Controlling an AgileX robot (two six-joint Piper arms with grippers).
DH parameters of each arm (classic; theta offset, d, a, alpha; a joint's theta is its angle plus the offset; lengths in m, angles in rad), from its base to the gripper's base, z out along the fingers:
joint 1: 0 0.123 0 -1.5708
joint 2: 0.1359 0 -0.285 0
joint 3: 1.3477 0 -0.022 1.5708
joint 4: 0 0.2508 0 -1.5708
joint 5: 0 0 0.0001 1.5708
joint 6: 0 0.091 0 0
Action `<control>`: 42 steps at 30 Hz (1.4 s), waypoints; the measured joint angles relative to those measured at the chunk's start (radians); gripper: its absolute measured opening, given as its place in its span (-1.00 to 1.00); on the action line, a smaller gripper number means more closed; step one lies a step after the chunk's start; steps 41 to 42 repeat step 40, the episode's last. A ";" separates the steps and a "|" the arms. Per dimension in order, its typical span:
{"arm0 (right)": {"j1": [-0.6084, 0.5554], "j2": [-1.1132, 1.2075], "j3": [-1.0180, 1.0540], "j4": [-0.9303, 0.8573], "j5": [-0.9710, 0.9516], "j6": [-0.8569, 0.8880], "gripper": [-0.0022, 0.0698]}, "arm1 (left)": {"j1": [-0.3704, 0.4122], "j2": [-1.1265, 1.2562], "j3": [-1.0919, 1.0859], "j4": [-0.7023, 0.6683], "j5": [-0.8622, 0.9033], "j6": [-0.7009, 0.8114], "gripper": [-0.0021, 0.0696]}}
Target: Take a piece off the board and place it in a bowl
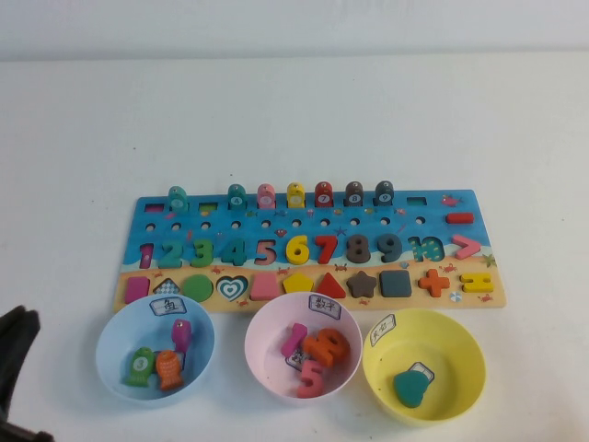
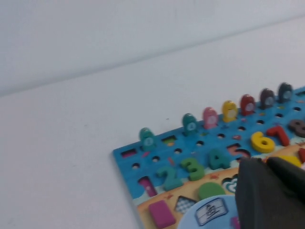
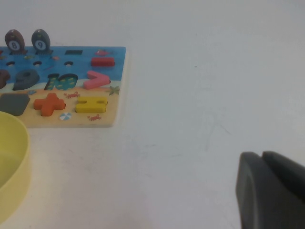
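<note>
The dark-teal heart piece (image 1: 413, 387) lies inside the yellow bowl (image 1: 465, 348), partly covering a white label. The board (image 1: 472, 204) carries numerals 1 to 10. The left end effector (image 1: 17, 345) sits at the table's near-left edge; the right end effector (image 3: 271, 191) hovers over bare table. Finger state of both: closed.

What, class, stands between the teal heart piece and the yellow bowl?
Nothing: the heart piece already lies inside the yellow bowl. The left gripper sits at the table's left edge; the right gripper hangs over bare table.
</note>
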 joint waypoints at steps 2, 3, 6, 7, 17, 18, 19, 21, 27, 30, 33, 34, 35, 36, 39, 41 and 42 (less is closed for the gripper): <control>0.000 0.000 0.000 0.000 0.000 0.000 -0.99 | 0.062 -0.082 0.056 -0.021 -0.009 0.000 -0.95; 0.000 0.000 0.000 0.000 0.000 0.000 -0.99 | 0.095 -0.127 0.086 -0.038 -0.012 0.000 -0.95; 0.000 0.000 0.000 0.000 0.000 0.000 -0.99 | 0.182 -0.245 0.163 -0.081 -0.016 0.000 -0.95; 0.000 0.000 0.000 0.000 0.000 0.000 -0.99 | 0.212 -0.275 0.181 -0.090 -0.016 0.000 -0.95; 0.000 0.000 0.000 0.002 0.004 0.000 -0.99 | 0.342 -0.372 0.271 -0.126 0.085 0.053 -0.95; 0.000 0.000 0.000 0.002 0.004 0.000 -0.99 | 0.342 -0.372 0.271 -0.135 0.105 0.086 -0.95; 0.000 0.000 0.000 0.002 0.004 0.000 -0.99 | 0.342 -0.372 0.271 -0.145 0.122 0.104 -0.95; 0.000 0.000 0.000 0.002 0.004 0.000 -0.99 | 0.342 -0.372 0.271 -0.167 0.179 0.147 -0.95; 0.000 0.000 0.000 0.002 0.004 0.000 -0.99 | 0.342 -0.372 0.271 -0.180 0.231 0.172 -0.95; 0.000 0.000 0.000 0.002 0.004 0.000 -0.99 | 0.342 -0.372 0.271 -0.180 0.232 0.172 -0.95; 0.000 0.000 0.000 0.002 0.004 0.000 -0.99 | 0.342 -0.372 0.271 -0.180 0.232 0.172 -0.95; 0.000 0.000 0.000 0.002 0.004 0.000 -0.99 | 0.342 -0.372 0.271 -0.180 0.232 0.172 -0.95; 0.000 0.000 0.000 0.002 0.004 0.000 -0.99 | 0.342 -0.372 0.271 -0.180 0.232 0.172 -0.95; 0.000 0.000 0.000 0.002 0.004 0.000 -0.99 | 0.342 -0.372 0.271 -0.180 0.232 0.172 -0.95; 0.000 0.000 0.000 0.002 0.004 0.000 -0.99 | 0.342 -0.372 0.271 -0.180 0.232 0.172 -0.95; 0.000 0.000 0.000 0.002 0.004 0.000 -0.99 | 0.342 -0.372 0.271 -0.180 0.232 0.172 -0.95; 0.000 0.000 0.000 0.002 0.004 0.000 -0.99 | 0.342 -0.372 0.271 -0.180 0.232 0.172 -0.95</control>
